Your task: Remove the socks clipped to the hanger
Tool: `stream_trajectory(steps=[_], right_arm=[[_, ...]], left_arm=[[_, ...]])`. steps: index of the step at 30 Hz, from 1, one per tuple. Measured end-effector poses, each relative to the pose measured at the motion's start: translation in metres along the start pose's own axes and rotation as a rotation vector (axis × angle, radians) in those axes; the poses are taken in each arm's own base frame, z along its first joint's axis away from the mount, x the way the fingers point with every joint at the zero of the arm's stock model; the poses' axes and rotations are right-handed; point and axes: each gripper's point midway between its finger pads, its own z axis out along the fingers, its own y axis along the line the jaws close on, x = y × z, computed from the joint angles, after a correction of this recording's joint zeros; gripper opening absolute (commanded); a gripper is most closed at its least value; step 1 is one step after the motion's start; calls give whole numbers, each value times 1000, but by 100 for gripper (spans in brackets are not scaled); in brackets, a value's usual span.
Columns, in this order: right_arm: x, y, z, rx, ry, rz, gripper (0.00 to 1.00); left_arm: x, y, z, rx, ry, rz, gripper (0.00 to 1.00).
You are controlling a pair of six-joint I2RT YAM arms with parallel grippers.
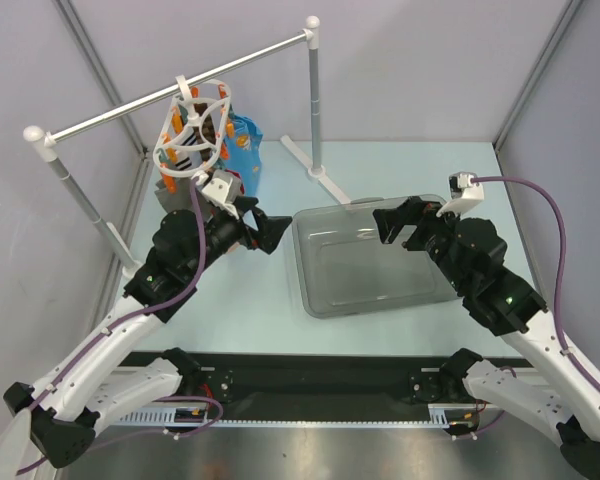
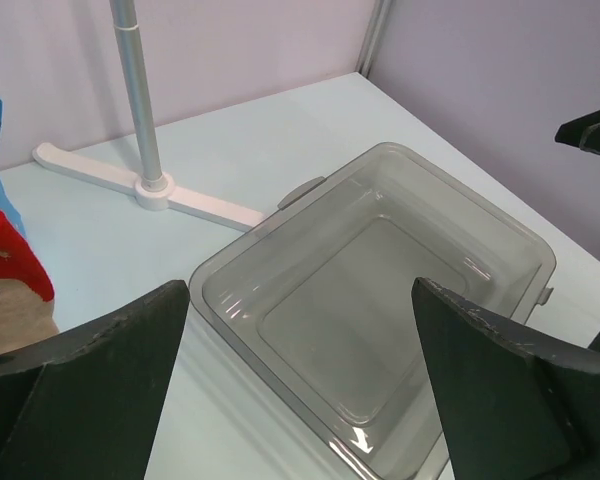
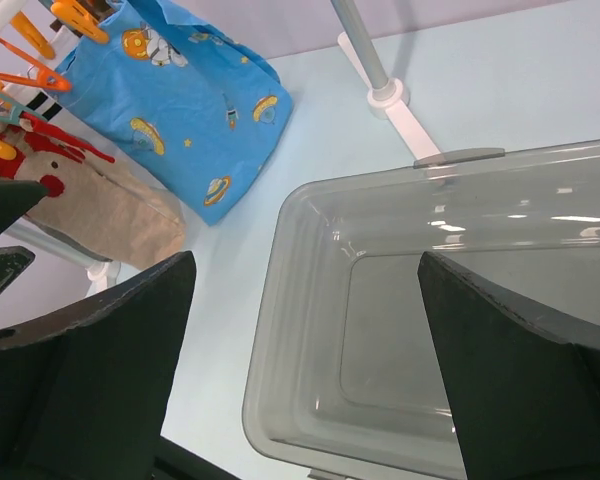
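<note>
The white ring hanger [image 1: 193, 122] with orange and blue clips hangs from the rail at the back left. Socks hang under it, mostly hidden by the ring and my left arm in the top view. A beige sock with red patches shows in the right wrist view [image 3: 105, 210] and at the left edge of the left wrist view [image 2: 8, 305]. Orange clips [image 3: 35, 45] show above it. My left gripper [image 1: 265, 232] is open and empty, just right of and below the hanger, facing the tray. My right gripper [image 1: 394, 222] is open and empty over the tray's far edge.
A clear grey tray [image 1: 315, 290] lies mid-table between the arms. A bright blue printed cloth [image 1: 245, 148] hangs beside the hanger. The white rail [image 1: 130, 105] stands on two posts; its right post and foot [image 1: 315, 150] stand behind the tray.
</note>
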Motion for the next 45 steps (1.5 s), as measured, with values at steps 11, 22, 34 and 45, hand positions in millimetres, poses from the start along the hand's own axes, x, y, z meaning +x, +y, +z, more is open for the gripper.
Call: stream_trajectory(steps=[11,22,34,45], right_arm=[[2,13,8,-71,8,-39,95],[38,102,67,-319,98,-189,70],[121,184,162,-531,110,-352,59],[158,185,225,-679,96,-382,54]], left_arm=[[3,33,-5,-184,16,-12,99],[-19,56,-108,-396,-64,-116,98],[92,77,-103,-483,239,-175,95],[111,84,-104,-465,269,-299,91]])
